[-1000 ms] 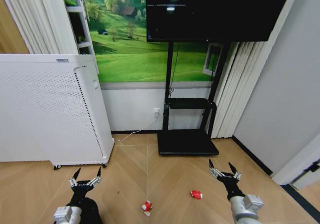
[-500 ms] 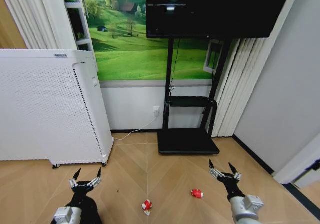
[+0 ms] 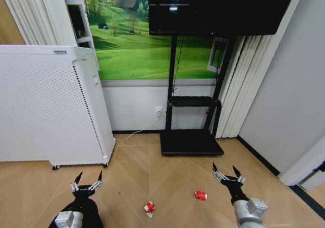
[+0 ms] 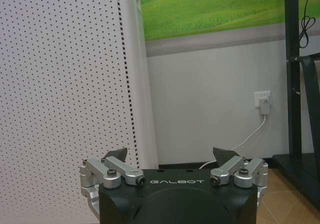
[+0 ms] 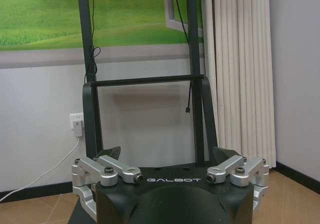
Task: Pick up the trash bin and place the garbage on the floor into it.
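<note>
Both end effectors (image 3: 87,180) (image 3: 228,171) low, forward, spread.

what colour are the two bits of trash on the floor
Both garbage pieces are red and white; the head view shows them best.

Matt perforated white appliance (image 3: 51,111) stands on herringbone wood-look floor (image 3: 167,182); beside it, a glossy black screen (image 3: 218,9) on a metal stand (image 3: 190,111).

Marking "GALBOT" (raised capitals) appears on the black housing of the left claw (image 4: 170,156) and the right claw (image 5: 167,154).
</note>
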Motion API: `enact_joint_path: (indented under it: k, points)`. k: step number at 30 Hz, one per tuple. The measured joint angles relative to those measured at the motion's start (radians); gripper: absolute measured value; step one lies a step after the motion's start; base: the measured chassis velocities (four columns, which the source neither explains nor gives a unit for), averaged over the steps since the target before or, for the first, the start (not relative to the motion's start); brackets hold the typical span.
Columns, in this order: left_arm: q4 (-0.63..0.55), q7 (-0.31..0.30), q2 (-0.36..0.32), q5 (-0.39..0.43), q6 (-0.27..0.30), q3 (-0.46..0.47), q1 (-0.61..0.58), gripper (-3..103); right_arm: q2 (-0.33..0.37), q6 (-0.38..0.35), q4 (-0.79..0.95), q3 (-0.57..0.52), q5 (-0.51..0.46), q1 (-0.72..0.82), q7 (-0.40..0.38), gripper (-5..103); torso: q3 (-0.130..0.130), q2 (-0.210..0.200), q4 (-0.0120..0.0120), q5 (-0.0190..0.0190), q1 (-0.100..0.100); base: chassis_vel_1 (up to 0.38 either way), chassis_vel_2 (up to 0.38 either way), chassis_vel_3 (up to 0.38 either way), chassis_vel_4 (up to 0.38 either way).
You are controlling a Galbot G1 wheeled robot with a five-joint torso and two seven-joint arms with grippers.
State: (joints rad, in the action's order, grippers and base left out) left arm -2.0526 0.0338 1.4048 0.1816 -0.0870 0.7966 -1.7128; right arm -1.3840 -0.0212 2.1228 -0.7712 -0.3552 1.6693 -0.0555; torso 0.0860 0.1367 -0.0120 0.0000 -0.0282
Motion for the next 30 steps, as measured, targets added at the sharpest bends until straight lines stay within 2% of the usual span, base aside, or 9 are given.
enact_joint_path:
  k: [10,11,14,18,19,20,22,27,30]
  points:
    - [0.0,-0.006,0.007,-0.006,-0.019,0.006,-0.017,97,-0.001,0.011,-0.009,-0.001,-0.001,-0.004,-0.001,100,-0.019,-0.029,-0.0002,0.0,0.009,0.0,0.0,0.0,0.0]
    - [-0.005,-0.02,0.017,-0.012,-0.016,0.011,-0.033,101,0.0,0.013,-0.012,-0.004,-0.004,-0.006,-0.001,100,-0.019,-0.029,-0.0001,0.0,0.009,0.0,0.0,0.0,0.0]
    - [-0.016,-0.066,0.029,-0.012,-0.007,0.012,-0.075,98,0.001,0.013,-0.016,-0.008,-0.014,-0.009,-0.001,100,-0.019,-0.029,0.0,-0.0002,0.01,0.0,0.0,0.0,0.0]
    - [-0.07,-0.108,0.022,0.0,0.053,0.009,-0.186,97,0.007,0.013,-0.023,-0.01,-0.023,-0.018,-0.001,100,-0.018,-0.027,0.0002,0.0001,0.01,0.0,0.0,0.0,0.0]
    - [-0.105,-0.148,0.019,0.002,0.109,0.017,-0.239,97,0.009,0.013,-0.028,-0.015,-0.026,-0.026,-0.002,100,-0.017,-0.026,0.0004,0.0002,0.01,0.0,0.0,0.0,0.0]
    - [-0.105,-0.148,0.019,0.002,0.109,0.017,-0.239,97,0.009,0.013,-0.028,-0.015,-0.026,-0.026,-0.002,100,-0.017,-0.026,0.0004,0.0002,0.01,0.0,0.0,0.0,0.0]
    - [-0.152,-0.183,0.004,0.049,0.173,0.035,-0.298,94,0.009,0.013,-0.031,-0.028,-0.034,-0.03,-0.004,100,-0.016,-0.025,0.0002,0.0001,0.009,0.0,0.0,0.0,0.0]
    - [-0.174,-0.162,-0.002,0.1,0.125,0.087,-0.347,100,0.011,0.019,-0.042,-0.036,-0.041,-0.037,-0.005,100,-0.015,-0.024,-0.0001,0.0,0.009,0.0,0.0,0.0,0.0]
    - [-0.209,-0.166,0.028,0.197,0.119,0.099,-0.406,96,0.012,0.023,-0.054,-0.039,-0.047,-0.04,-0.005,100,-0.014,-0.022,-0.0001,0.0001,0.008,0.0,0.0,0.0,0.0]
